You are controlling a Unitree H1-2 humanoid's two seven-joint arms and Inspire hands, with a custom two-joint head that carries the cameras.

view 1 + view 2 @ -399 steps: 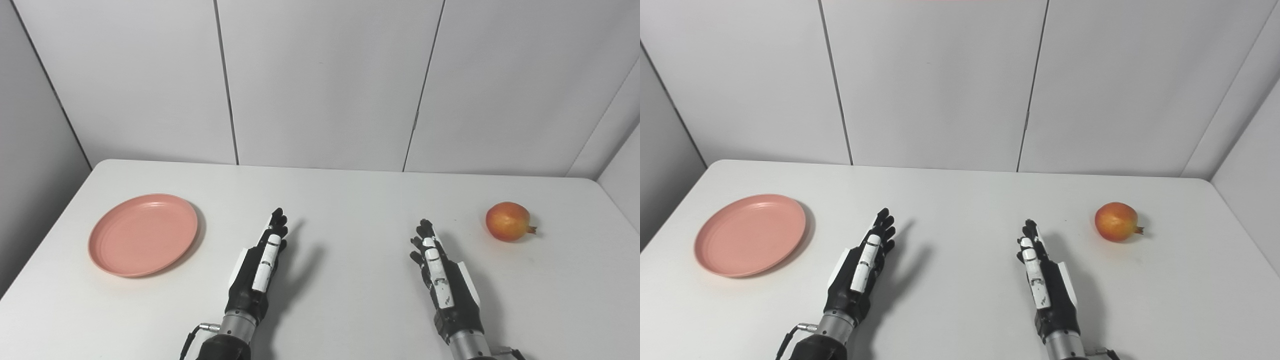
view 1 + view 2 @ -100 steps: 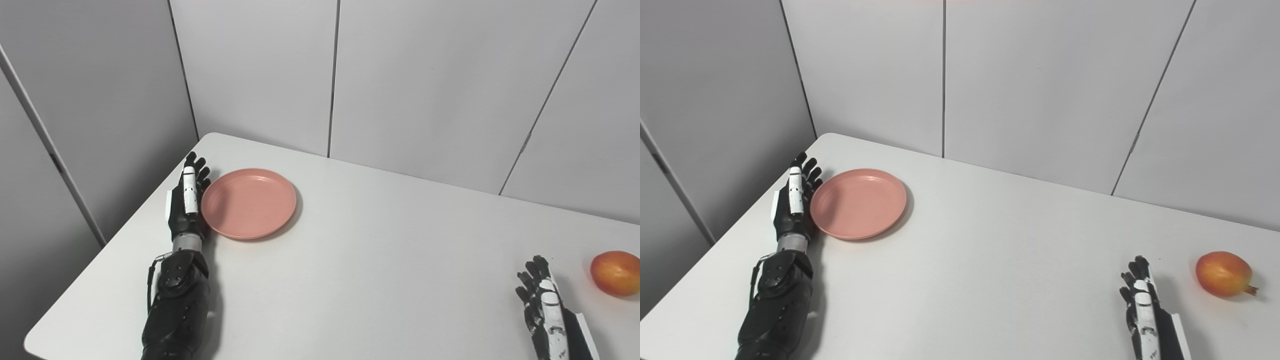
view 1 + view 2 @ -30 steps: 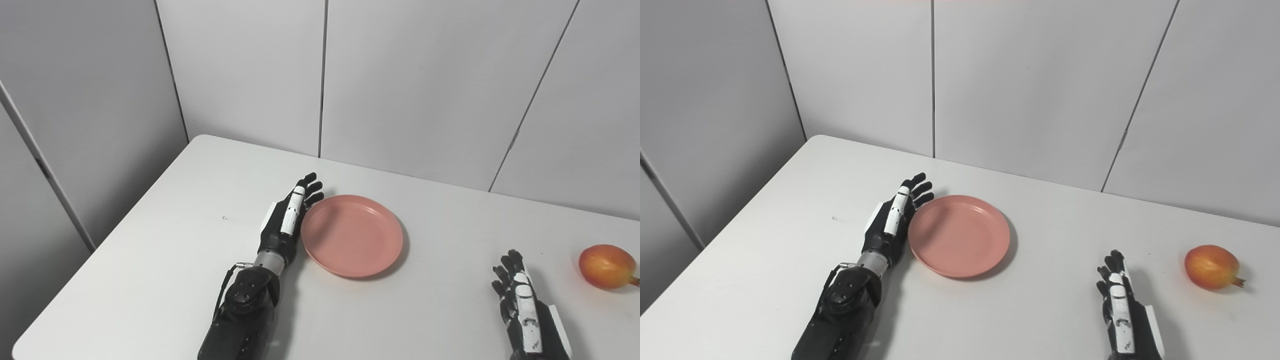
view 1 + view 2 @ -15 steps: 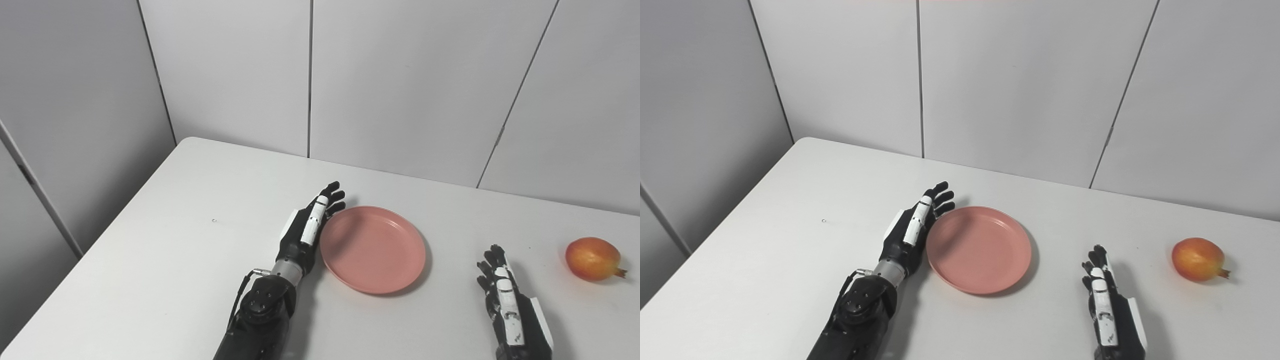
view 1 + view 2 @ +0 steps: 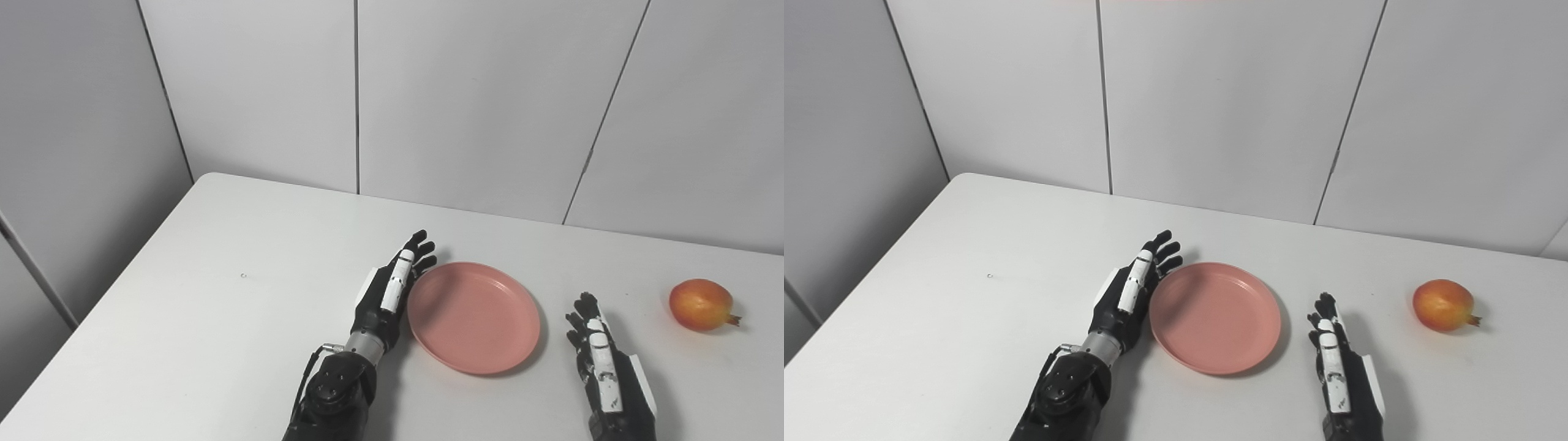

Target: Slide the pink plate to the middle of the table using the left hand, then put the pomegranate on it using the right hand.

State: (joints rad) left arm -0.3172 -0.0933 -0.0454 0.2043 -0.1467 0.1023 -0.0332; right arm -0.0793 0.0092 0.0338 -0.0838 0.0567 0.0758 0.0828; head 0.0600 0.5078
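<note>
My left hand (image 5: 392,293) stood on edge on the white table (image 5: 202,318), fingers straight and spread, holding nothing, its palm side against the left rim of the pink plate (image 5: 474,316). The plate was a round, shallow, salmon-pink dish with a low raised rim, lying flat near the table's middle. My right hand (image 5: 603,367) rested just beside the plate's right edge, apart from it, also flat-fingered and empty, fingertips pointing away from me. Beyond that hand, further right and well apart from the plate, sat the pomegranate (image 5: 701,304): a rounded fruit, red blending into yellow-orange, with its small brown crown pointing right, resting on the table untouched.
</note>
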